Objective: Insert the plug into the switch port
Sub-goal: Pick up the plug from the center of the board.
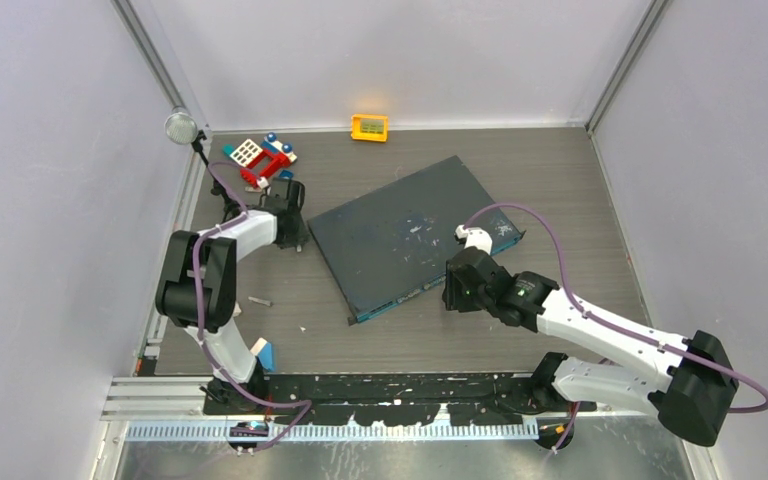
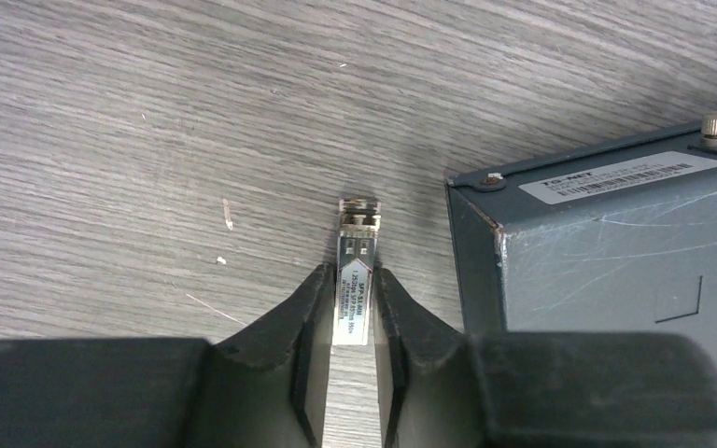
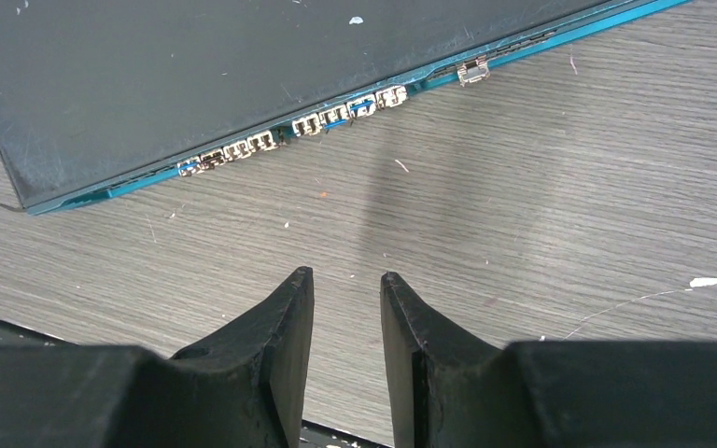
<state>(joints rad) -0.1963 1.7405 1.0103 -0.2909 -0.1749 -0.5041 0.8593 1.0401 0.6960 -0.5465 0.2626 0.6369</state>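
Note:
The plug (image 2: 357, 245), a small silver module with a white label, lies on the wood-grain table just left of the corner of the dark-grey switch (image 2: 607, 252). My left gripper (image 2: 353, 273) is shut on it, both fingers pressing its sides while its metal tip sticks out ahead. In the top view the left gripper (image 1: 297, 238) stands at the left edge of the switch (image 1: 410, 235). The switch ports (image 3: 334, 116) run in a row along the teal front face (image 3: 131, 186). In front of that face my right gripper (image 3: 347, 277) is open and holds nothing; it shows as right gripper (image 1: 450, 290).
A small orange-yellow box (image 1: 369, 127) sits at the back wall. Red, white and blue toy pieces (image 1: 262, 158) lie back left. A small metal piece (image 1: 260, 300) lies on the table near the left arm. A metal tab (image 3: 472, 70) protrudes from the front face.

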